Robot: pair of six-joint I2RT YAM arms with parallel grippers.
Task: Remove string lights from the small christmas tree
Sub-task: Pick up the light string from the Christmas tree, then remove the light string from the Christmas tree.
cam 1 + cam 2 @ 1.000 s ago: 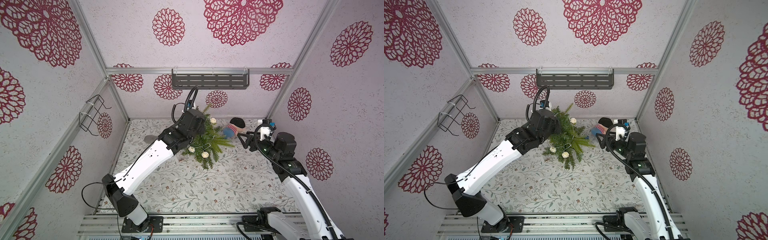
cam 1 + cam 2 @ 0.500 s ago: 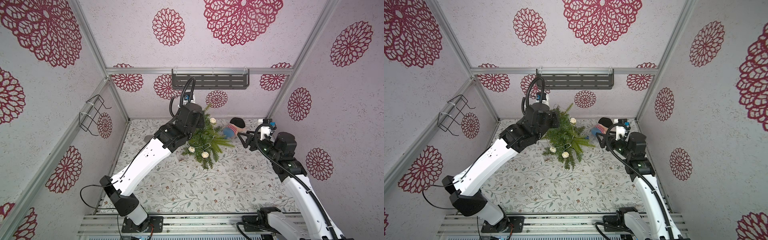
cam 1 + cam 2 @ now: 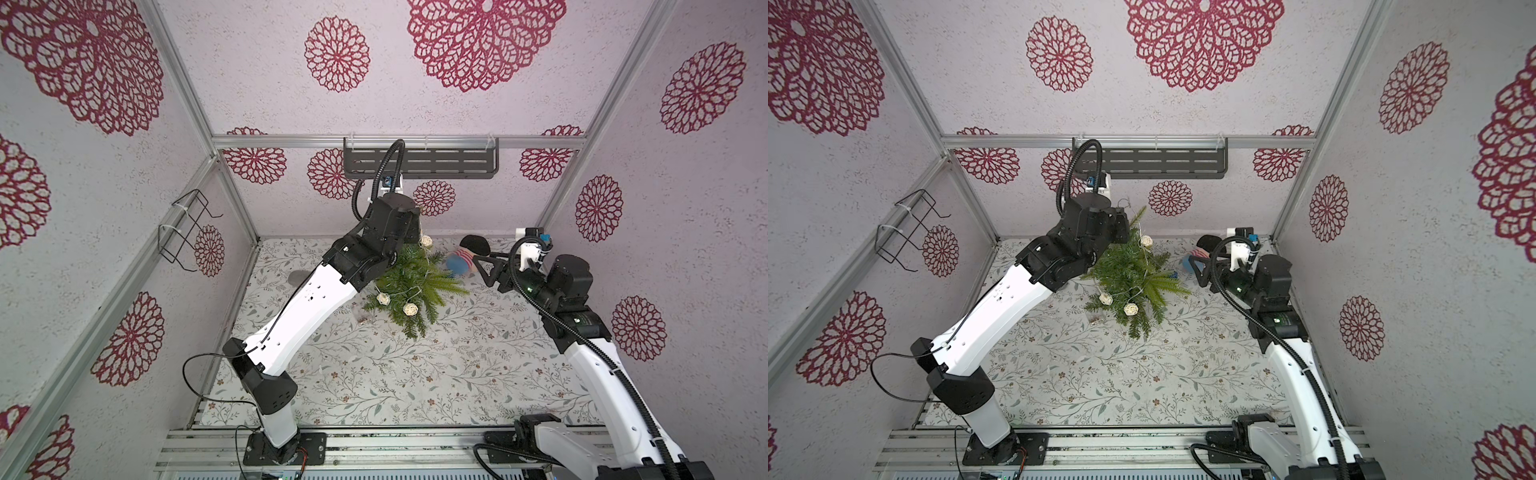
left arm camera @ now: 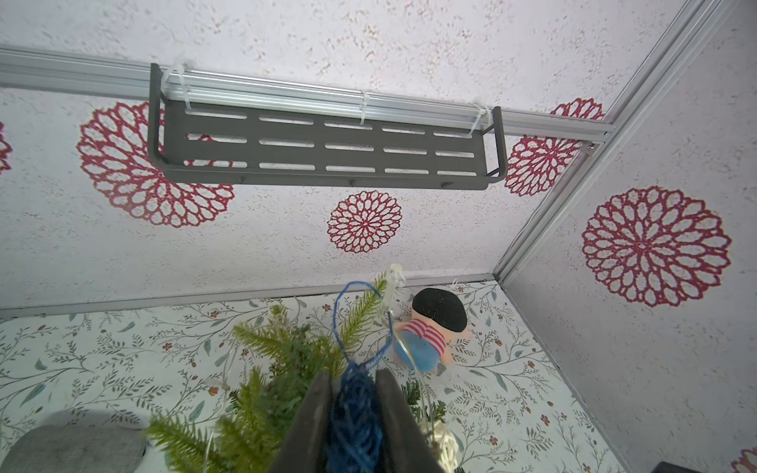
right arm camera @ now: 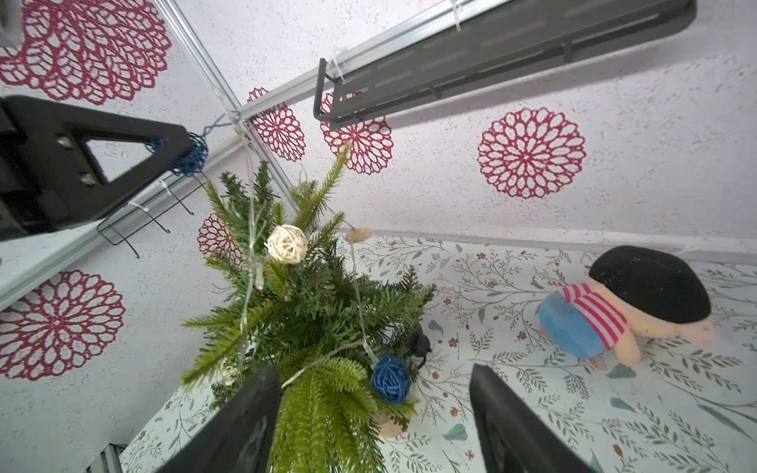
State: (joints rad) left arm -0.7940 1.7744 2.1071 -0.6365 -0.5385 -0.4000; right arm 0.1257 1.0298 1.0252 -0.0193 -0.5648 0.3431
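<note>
Clamping a blue ball [image 4: 352, 422] of the string lights [image 5: 286, 244], the left fingers [image 4: 313, 413] hang high beside the tip of the tree [image 5: 311, 311]; the wire runs down, seemingly looped round branches. The right fingers [image 5: 245, 413], apart, sit nearer the lower loops.

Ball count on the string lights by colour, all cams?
Cream balls: 3
Blue balls: 2, one pinched in the left gripper
Total: 5 visible on the string lights; others may be hidden.
</note>
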